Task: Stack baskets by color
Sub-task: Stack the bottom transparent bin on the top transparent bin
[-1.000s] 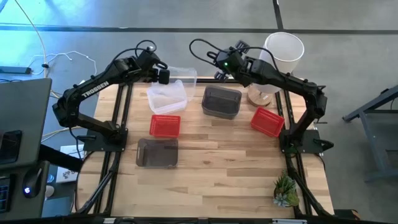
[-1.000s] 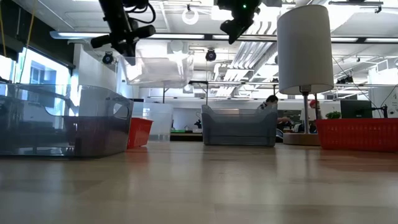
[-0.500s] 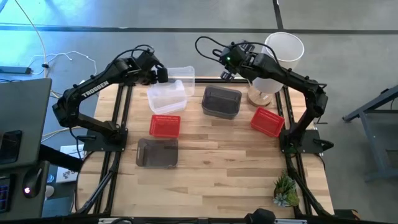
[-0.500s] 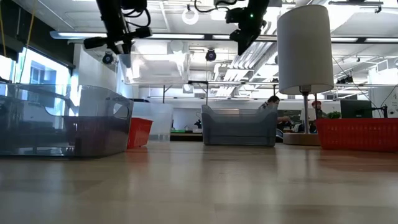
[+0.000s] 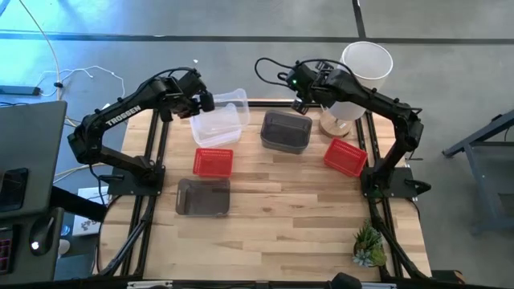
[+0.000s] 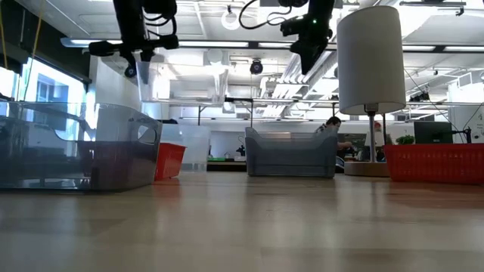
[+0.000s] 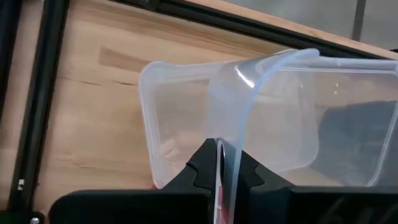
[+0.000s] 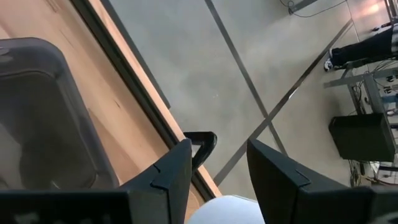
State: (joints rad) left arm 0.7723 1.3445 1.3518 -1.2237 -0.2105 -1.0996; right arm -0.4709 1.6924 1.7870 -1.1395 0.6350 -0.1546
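Observation:
My left gripper is shut on a clear basket held in the air over the table's far left part. A second clear basket sits on the table below it. Two dark grey baskets and two red mesh baskets rest on their bottoms on the wood. My right gripper hangs open and holds nothing, high above the far edge, just beyond the far dark grey basket. My left gripper pinches the clear basket's thin wall at its left end between the two fingers. The fingers come from above, slanting down. The basket hangs clear of the table, tilted, over the other clear basket.
A tall white cylinder on a round wooden foot stands at the far right corner, close to my right arm. A small green plant sits at the near right corner. The near middle of the table is bare wood.
My left gripper has rolled its wrist, and the clear basket has turned about and tilted, drifting a little toward the table's left. My right gripper has gone toward the table's right edge and down, tipping its fingers further downward.

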